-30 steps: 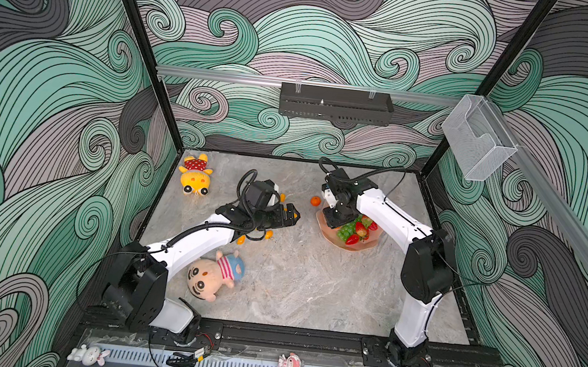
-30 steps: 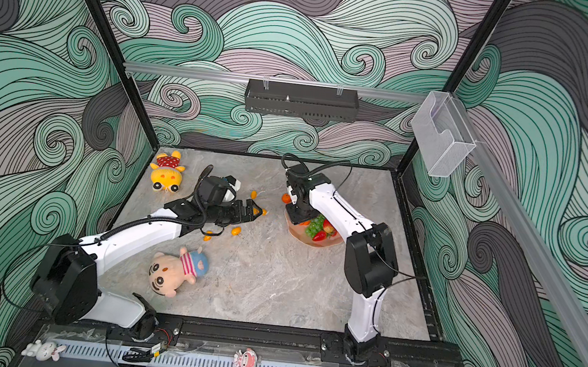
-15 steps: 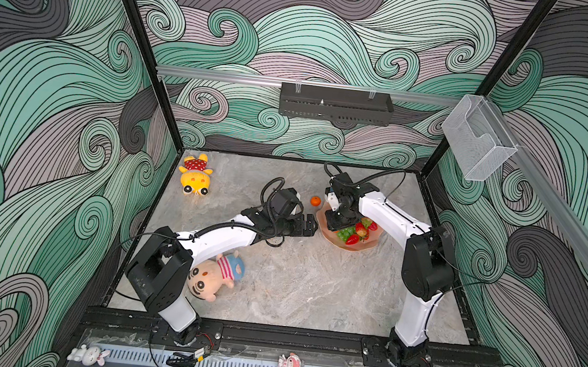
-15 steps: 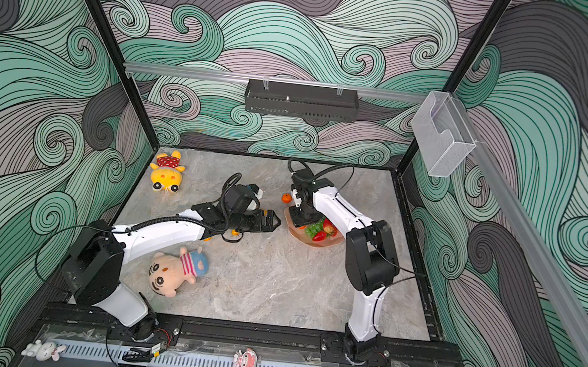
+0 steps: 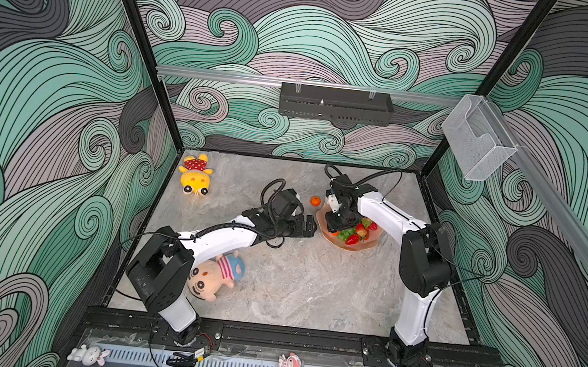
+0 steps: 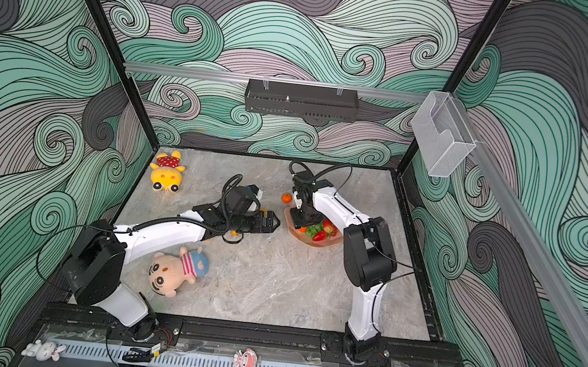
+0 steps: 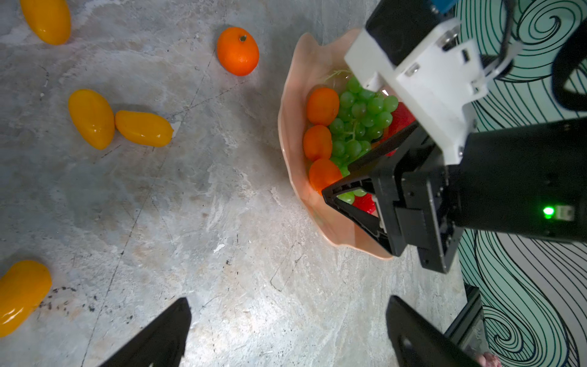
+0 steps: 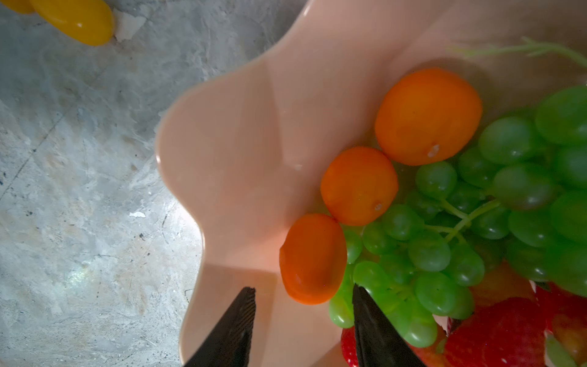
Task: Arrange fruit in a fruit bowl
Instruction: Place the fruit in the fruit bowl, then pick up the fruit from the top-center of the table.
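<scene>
Three orange fruits [image 8: 359, 186], grape bunch [image 8: 476, 216] in glossy peach bowl [image 8: 241, 152] (wavy rim); right fingers [image 8: 233, 330] parted, left fingers [image 7: 158, 336] wide.

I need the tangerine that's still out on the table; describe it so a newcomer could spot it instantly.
On the marble table, find the peach-pink scalloped fruit bowl near the back. Just outside its rim, toward the back wall, one round orange tangerine sits alone on bare stone. The other tangerines lie inside the bowl, and the loose kumquats are oval and yellow.
</scene>
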You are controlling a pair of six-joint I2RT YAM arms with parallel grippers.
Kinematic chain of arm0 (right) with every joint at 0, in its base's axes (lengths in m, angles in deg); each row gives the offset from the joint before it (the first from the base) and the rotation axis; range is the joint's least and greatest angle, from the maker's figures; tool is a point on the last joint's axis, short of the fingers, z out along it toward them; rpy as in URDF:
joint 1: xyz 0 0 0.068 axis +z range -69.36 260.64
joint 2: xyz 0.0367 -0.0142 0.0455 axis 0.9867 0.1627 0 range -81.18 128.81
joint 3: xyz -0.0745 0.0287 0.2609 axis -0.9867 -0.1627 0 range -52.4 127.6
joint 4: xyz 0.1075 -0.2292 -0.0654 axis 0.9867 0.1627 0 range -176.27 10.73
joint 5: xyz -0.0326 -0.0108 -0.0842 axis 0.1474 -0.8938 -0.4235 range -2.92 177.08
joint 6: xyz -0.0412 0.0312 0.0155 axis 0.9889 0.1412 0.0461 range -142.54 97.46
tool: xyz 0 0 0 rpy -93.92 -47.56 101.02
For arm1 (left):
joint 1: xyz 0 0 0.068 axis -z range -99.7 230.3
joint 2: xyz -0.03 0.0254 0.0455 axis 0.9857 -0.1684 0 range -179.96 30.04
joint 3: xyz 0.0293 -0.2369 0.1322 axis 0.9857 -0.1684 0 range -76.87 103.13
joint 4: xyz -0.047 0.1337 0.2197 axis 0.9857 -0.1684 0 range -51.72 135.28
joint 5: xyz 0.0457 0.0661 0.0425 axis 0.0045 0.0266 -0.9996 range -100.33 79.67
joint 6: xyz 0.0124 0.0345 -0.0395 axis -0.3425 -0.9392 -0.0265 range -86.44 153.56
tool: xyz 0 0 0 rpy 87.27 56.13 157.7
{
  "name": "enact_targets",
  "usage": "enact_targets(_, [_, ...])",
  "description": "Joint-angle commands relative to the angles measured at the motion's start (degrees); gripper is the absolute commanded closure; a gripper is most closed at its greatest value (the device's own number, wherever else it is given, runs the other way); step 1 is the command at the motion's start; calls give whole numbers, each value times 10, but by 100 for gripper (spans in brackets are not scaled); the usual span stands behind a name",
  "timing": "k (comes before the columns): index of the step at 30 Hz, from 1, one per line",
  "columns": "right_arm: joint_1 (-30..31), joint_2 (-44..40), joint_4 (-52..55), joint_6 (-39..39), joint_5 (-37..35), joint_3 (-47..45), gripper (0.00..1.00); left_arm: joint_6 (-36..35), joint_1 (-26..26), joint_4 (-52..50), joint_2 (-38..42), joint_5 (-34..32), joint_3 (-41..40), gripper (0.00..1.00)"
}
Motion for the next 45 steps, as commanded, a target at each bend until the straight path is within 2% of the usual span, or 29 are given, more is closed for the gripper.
enact_targets(1, [-2, 8, 1, -6, 1, -5, 49, 3, 5, 2, 14, -13, -7, 1])
enact_targets(8, [-1, -45, -24, -13, 9, -24, 49, -8, 4, -38, 68, -30, -15, 1])
enact_targets(13, [0, -96, -56, -33, 19, -50, 50, -12, 4, -47, 160, -48, -63, 1])
enact_targets(17, [2, -128, -83, -48, 26, -67, 50, -12, 1, -56, 235, -102, -113, 1])
enact_targets(23, [8, -125, -89, -56, 27, -48, 51, -32, -36, -89, 304, -123, -132, 1])
enact_targets(27, [19, -106, -89, -56, 16, -19, 50, -41, -74, -108, 304, -104, -121, 2])
enact_targets(34, [32, -37, -74, -54, 3, 63, 50, -44, -135, -80, 273, -46, -120, 1])
enact_targets(45, [35, 125, -23, -33, -14, 259, 50, -53, -165, -60, 190, -18, -64, 2])
